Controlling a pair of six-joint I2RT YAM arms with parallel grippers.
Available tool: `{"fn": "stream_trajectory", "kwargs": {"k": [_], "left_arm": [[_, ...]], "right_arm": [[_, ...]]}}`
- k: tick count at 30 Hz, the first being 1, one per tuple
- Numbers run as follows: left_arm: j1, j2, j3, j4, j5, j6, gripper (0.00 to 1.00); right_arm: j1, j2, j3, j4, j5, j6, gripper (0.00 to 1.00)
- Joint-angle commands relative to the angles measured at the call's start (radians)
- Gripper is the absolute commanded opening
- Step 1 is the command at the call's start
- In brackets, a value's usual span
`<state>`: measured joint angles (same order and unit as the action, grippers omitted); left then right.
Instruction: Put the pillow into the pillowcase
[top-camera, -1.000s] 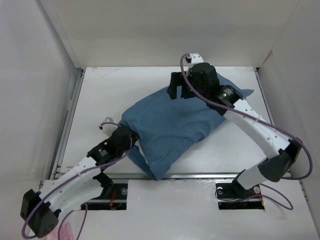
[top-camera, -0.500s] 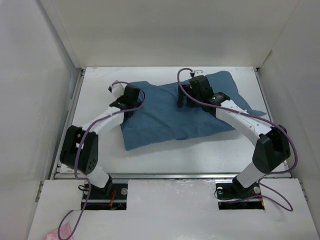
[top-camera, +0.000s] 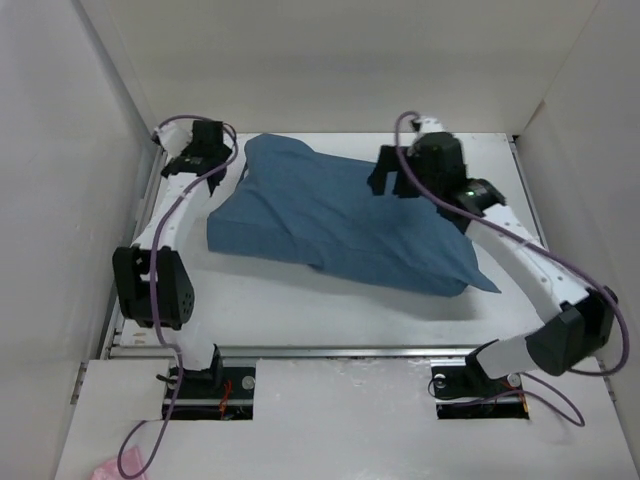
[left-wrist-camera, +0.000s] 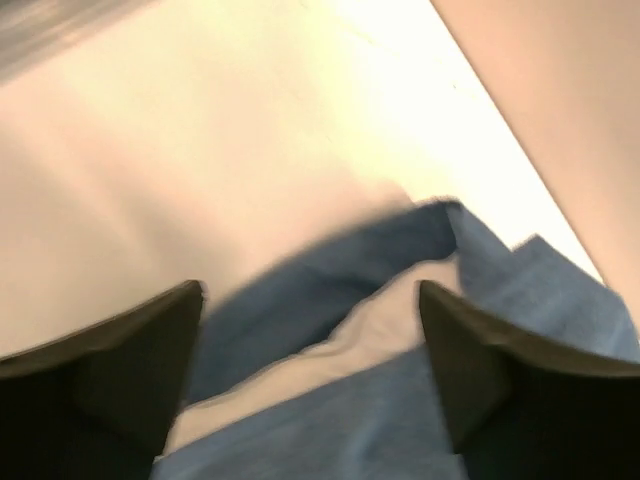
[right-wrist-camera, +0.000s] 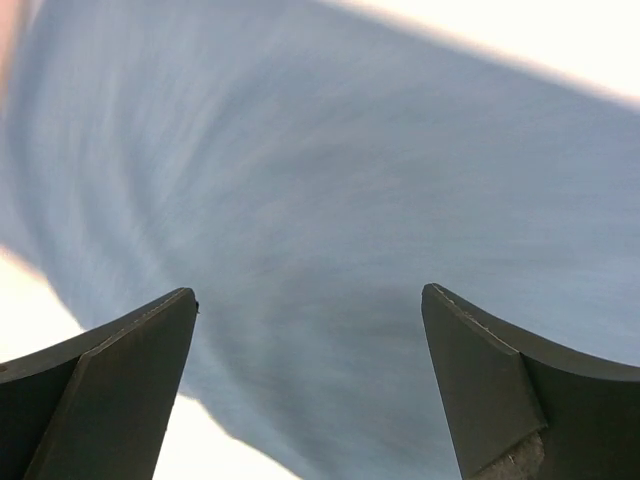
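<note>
The blue pillowcase (top-camera: 335, 220) lies plump and slanted across the table, from far left to near right. In the top view the pillow is hidden inside it. In the left wrist view a strip of white pillow (left-wrist-camera: 370, 325) shows between two layers of the blue pillowcase (left-wrist-camera: 300, 290). My left gripper (top-camera: 218, 165) is at the far-left corner of the pillowcase, open (left-wrist-camera: 308, 300), with nothing between its fingers. My right gripper (top-camera: 393, 185) hovers over the far-right part, open (right-wrist-camera: 310, 295), with blurred blue pillowcase (right-wrist-camera: 330, 200) below it.
White enclosure walls stand at the left (top-camera: 60, 200), back (top-camera: 330, 70) and right (top-camera: 590, 180). The white table (top-camera: 300, 310) ends in a metal rail (top-camera: 330, 352) at the near edge. Purple cables loop along both arms.
My left gripper swung from the near left to the far-left corner and went from shut to open. The pillowcase turned and shifted to its slanted lie. My right gripper stayed open over it.
</note>
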<state>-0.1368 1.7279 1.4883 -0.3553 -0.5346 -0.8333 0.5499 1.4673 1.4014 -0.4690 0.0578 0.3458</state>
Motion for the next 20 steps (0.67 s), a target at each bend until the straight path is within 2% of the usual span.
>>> {"fn": "stream_trajectory", "kwargs": {"k": [1,2,5,6,8,12,20], "left_arm": [[0.065,-0.209,0.035,-0.141,-0.107,-0.036,0.93],[0.089,-0.240,0.035,-0.178,-0.107,-0.036,1.00],[0.089,-0.371,0.004,-0.178,-0.084,0.000,1.00],[0.089,-0.405,-0.032,-0.122,-0.002,0.038,1.00],[0.066,-0.474,-0.080,-0.071,0.068,0.123,1.00],[-0.009,-0.628,-0.186,-0.033,0.082,0.146,1.00],[-0.018,-0.688,-0.217,-0.031,0.093,0.189,1.00]], "right_arm": [[-0.126,-0.160,0.030,0.042,0.038,0.039,1.00],[-0.145,-0.218,0.021,0.053,0.069,0.039,1.00],[-0.182,-0.297,-0.018,0.053,0.258,0.078,1.00],[-0.182,-0.339,-0.027,0.040,0.310,0.102,1.00],[-0.182,-0.373,-0.038,0.020,0.413,0.113,1.00],[-0.182,-0.435,-0.077,0.001,0.415,0.122,1.00],[-0.191,-0.473,-0.157,0.050,0.370,0.122,1.00]]}}
